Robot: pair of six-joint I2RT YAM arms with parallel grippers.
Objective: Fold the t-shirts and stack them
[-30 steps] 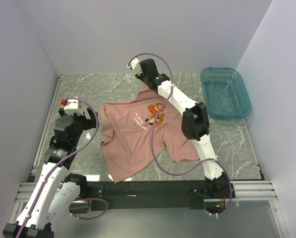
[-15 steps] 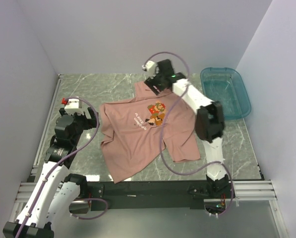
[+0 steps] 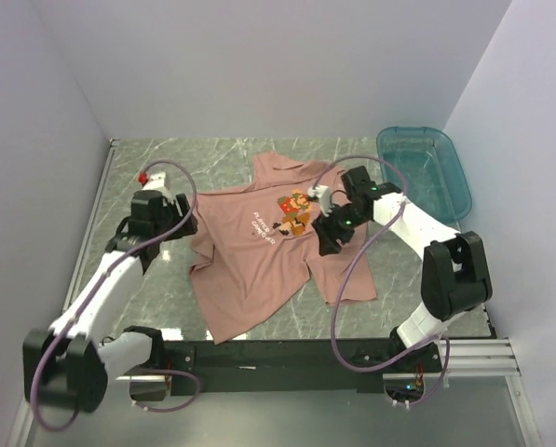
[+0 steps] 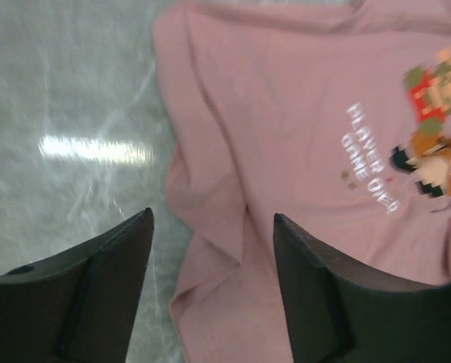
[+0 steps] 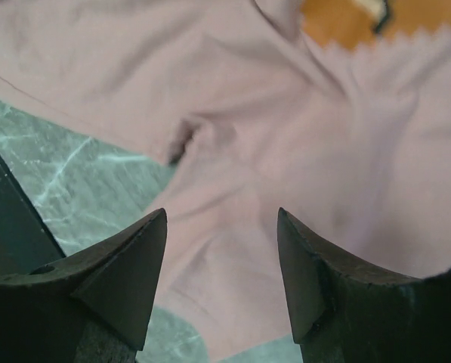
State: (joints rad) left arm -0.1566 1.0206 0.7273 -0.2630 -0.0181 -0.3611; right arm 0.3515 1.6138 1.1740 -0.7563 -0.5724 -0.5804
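**Squaring up the shirt, no fold made yet**

My left gripper [image 4: 211,219] hovers over the left hem side of the t-shirt [image 3: 259,265]. Its fingers are spread with nothing between them, and just below them the cloth edge is bunched into soft ridges. I judge this to be the laying-out step. The shirt lies chest up near the middle of the table [image 3: 166,158], skewed and not flat, and no fold is made.

It is dusty pink and thin-looking, with creases along its sides. The pixel print [image 3: 294,212] and white lettering face up.

My right gripper [image 5: 221,213] hangs over the underarm crease on the shirt's right side. Its fingers are also parted and pinch nothing.

Next, I think, each hand needs to come down on an edge, pinch only the top layer and pull outward to flatten it.

The teal bin [image 3: 425,172] stands apart at the far right.
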